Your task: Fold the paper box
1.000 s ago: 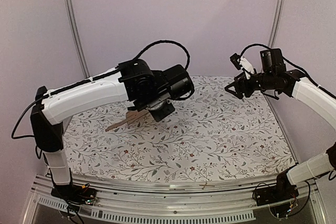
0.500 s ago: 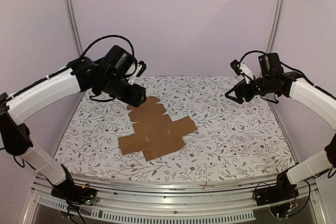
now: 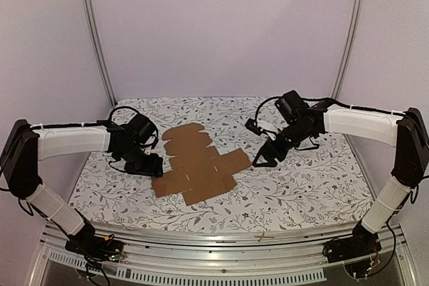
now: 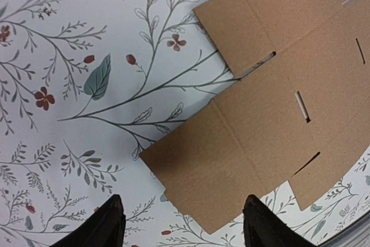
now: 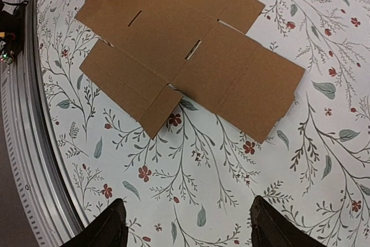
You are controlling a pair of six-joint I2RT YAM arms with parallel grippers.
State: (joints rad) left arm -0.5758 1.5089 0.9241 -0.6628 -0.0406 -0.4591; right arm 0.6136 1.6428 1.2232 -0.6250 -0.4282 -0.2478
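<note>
Flat on the floral-patterned desk, at the centre of the top view: the paper box, not yet folded, a brown cross-shaped cardboard sheet with creases and slots facing up and the rounded end toward the upper part of the frame. Laid open like this, presumably, to leave every side free to be lifted along its crease. Just beside the sheet's left edge, low over the desk: the left gripper, spread wide and holding nothing. In the left wrist view, both fingertips at the bottom edge, with a corner of the cardboard reaching down between them. Off the right edge and apart from it: the right gripper, likewise wide and empty, tilted down toward the sheet, with a strip of bare desk ahead of it in the right wrist view. Stationed on opposite sides, seemingly to raise two opposing sides together, or to pin with one and lift with the other. Likely next: working a finger under an edge, awkward with cardboard lying flush and free to slide.
</note>
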